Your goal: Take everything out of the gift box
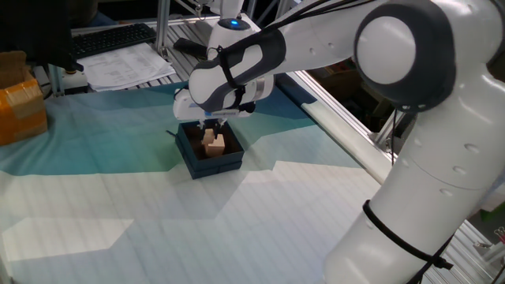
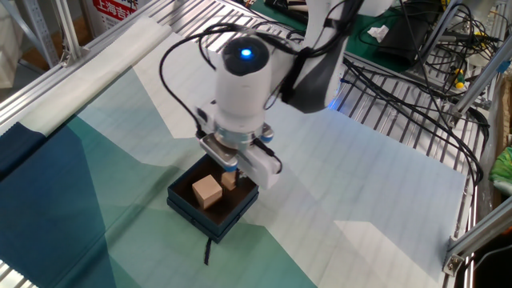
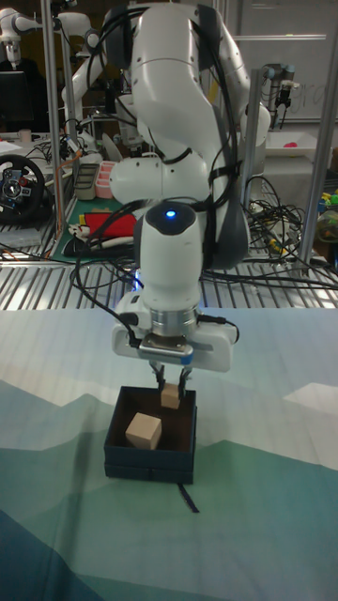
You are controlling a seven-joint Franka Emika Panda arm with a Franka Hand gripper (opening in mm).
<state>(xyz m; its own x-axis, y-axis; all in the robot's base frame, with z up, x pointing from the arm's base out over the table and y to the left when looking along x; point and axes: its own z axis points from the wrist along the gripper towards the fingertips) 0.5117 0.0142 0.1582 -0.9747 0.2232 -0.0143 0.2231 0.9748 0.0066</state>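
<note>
We see the gift box (image 2: 210, 221) as dark navy blue outside with a dark brown interior. Both wooden blocks, the larger cube (image 2: 206, 191) and the smaller block (image 2: 230, 180), are plain light tan. The tablecloth (image 2: 360, 240) carries broad angular bands of white, pale aqua, teal green and deep blue. The arm (image 1: 410, 118) is white with dark grey joints, and a blue light (image 2: 246, 54) glows on its wrist. Near the table's far edge we see white printed papers (image 1: 126, 65), a black keyboard (image 1: 110, 38) and an orange-brown carton (image 1: 20, 106).
</note>
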